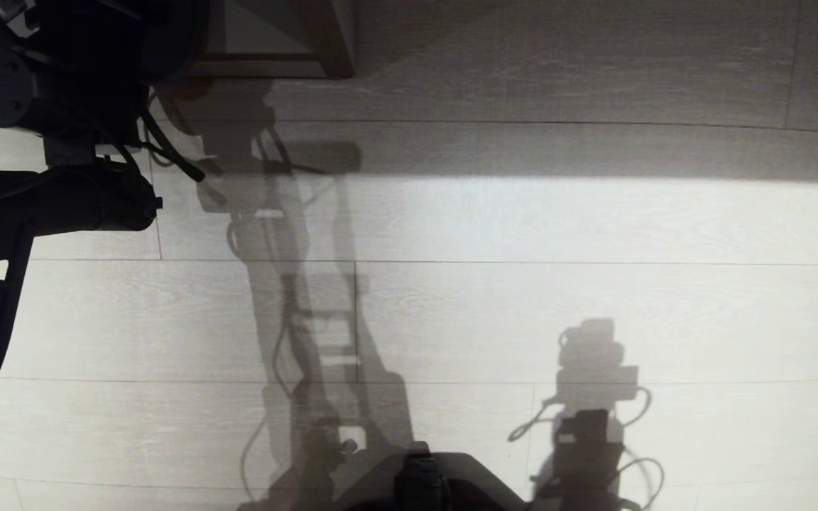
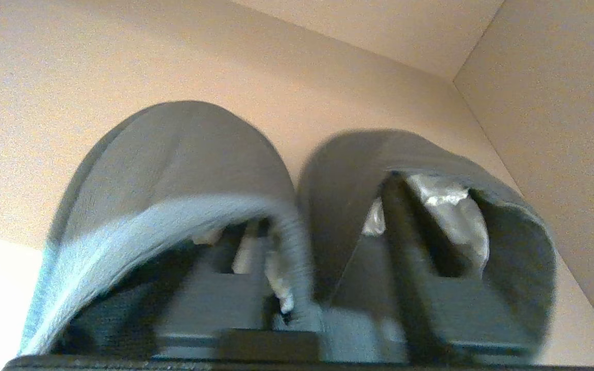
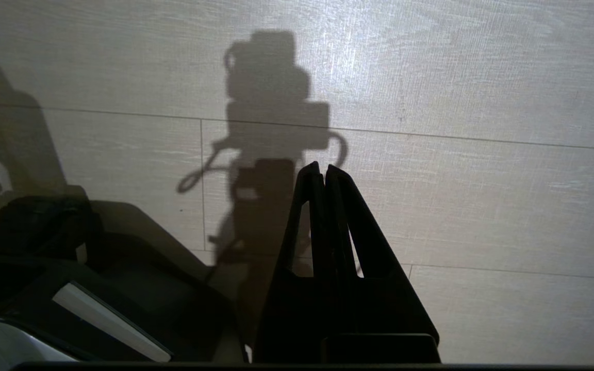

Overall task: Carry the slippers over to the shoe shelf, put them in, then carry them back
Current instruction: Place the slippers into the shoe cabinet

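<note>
Left wrist view puts me right behind the slippers point(image 2: 297, 206): the pair sits side by side, toes pointing into a corner of the shoe shelf point(image 2: 544, 103), its beige boards closing in behind and beside them. The left hand point(image 2: 297, 309) has a dark finger point(image 2: 214, 304) tucked inside each slipper's opening. The fingers look parted, one to a slipper, but whether they are pressing the fabric or have let go I cannot tell.

If this is the setting-down step, as I judge it, doing it well means letting both soles lie flat on the shelf base before easing the fingers straight back out of the openings, without lifting or twisting, so the soft uppers do not snag and drag the pair forward. The side board stands near one slipper, so any sideways drift could jam it against the wall.

From the head view, the left arm point(image 1: 54, 191) reaches off to the robot's left, towards a dark-edged piece of furniture at the far edge. The floor point(image 1: 593, 284) is pale wood-grain plank, brightly lit with long shadows of the robot. The right hand point(image 3: 323, 170) hangs parked over that floor, fingers pressed together, holding nothing.
</note>
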Robot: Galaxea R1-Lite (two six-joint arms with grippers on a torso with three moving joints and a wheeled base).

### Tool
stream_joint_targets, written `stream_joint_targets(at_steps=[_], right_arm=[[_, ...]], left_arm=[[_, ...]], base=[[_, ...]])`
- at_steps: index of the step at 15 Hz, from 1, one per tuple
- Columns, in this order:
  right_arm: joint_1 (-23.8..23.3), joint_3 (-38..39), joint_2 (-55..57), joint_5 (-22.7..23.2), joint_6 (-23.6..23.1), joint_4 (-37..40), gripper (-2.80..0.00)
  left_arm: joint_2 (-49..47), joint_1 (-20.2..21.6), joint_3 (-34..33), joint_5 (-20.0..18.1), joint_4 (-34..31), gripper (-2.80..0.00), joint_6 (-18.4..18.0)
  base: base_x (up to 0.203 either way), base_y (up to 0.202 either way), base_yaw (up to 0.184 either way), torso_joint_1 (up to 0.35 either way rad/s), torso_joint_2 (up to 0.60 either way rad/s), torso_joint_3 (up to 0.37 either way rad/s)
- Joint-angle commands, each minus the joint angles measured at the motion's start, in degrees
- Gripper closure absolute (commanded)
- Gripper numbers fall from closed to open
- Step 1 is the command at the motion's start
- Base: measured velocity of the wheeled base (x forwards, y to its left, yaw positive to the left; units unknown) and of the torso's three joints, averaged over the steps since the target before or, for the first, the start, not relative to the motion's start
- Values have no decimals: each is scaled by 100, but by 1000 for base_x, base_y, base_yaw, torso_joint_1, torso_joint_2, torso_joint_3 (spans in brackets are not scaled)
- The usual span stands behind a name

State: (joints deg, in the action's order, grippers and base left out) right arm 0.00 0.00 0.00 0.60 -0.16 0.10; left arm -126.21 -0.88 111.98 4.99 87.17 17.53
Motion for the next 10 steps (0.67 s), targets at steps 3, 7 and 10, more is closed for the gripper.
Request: stream_joint_targets(at_steps=[3,7,10], right_arm=[[0,0,-9,11,-2,-1,0],[9,0,-9,2,-2,-1,0],[0,0,-9,2,-2,-1,0]], left_arm=[[35,0,-1,29,49,-280,22],[88,9,-45,73,49,-280,31],[423,173,-325,4,-97,-280,303]], base=[[0,0,0,0,0,0],[0,0,0,0,0,0],[0,0,0,0,0,0]])
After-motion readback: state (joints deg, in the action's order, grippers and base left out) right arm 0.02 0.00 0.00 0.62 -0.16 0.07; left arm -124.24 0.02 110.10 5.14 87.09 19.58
